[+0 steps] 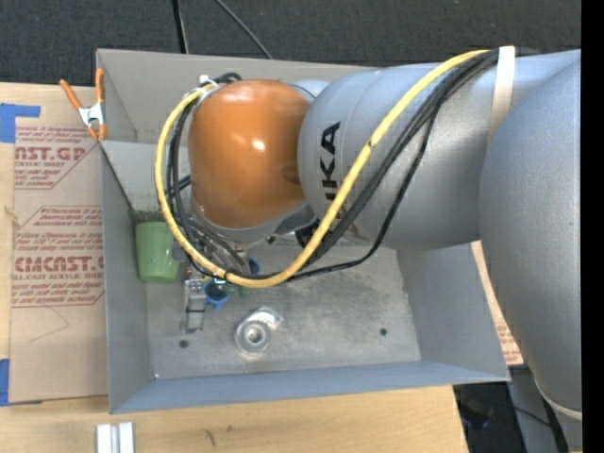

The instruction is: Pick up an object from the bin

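While my big grey arm (453, 149) reaches in from the right of the frame and covers most of the grey metal bin (311, 380), my claw (194, 311) hangs low over the lower left part of the bin floor, under the glossy orange dome-shaped cover (245, 154) at my wrist. Whether the claw is open or closed I cannot tell, because the cover and the tangle of wiring beneath it hide most of it. A yellow cable (164, 192) loops round the left side of the orange cover, curves back under it and runs along my arm toward the upper right of the frame. Left of the claw and a little higher, a pale green rectangular block (154, 250) lies against the bin's left wall, near the claw but apart from it. To the lower right of the claw, a silvery round metal piece (255, 332) lies on the bare floor, also near and clear of it. Just beside the claw, on its upper right, sits a small blue round bit (215, 293); I cannot tell whether it is a loose thing of the bin or a part of my wrist. The claw stands between the green block and the silvery piece, and I cannot tell which of them it is meant for.
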Tool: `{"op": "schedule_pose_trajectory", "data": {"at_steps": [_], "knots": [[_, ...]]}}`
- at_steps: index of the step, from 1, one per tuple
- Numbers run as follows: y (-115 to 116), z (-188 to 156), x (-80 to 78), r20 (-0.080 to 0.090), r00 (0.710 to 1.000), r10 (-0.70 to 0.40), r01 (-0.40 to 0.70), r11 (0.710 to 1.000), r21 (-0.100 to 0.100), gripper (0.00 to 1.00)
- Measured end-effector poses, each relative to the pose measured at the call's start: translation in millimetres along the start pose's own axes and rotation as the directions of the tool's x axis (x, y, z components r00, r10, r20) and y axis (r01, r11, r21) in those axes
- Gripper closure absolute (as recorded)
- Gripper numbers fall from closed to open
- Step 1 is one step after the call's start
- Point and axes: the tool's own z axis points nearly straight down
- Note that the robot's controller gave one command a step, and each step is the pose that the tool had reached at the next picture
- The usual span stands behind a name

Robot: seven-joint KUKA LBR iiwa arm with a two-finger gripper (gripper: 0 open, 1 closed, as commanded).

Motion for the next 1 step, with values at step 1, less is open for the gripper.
{"op": "schedule_pose_trajectory", "data": {"at_steps": [1], "knots": [[-69.0,116.1,-27.1,0.001,0.981,-0.193,0.193,0.981,0.003,0.00]]}}
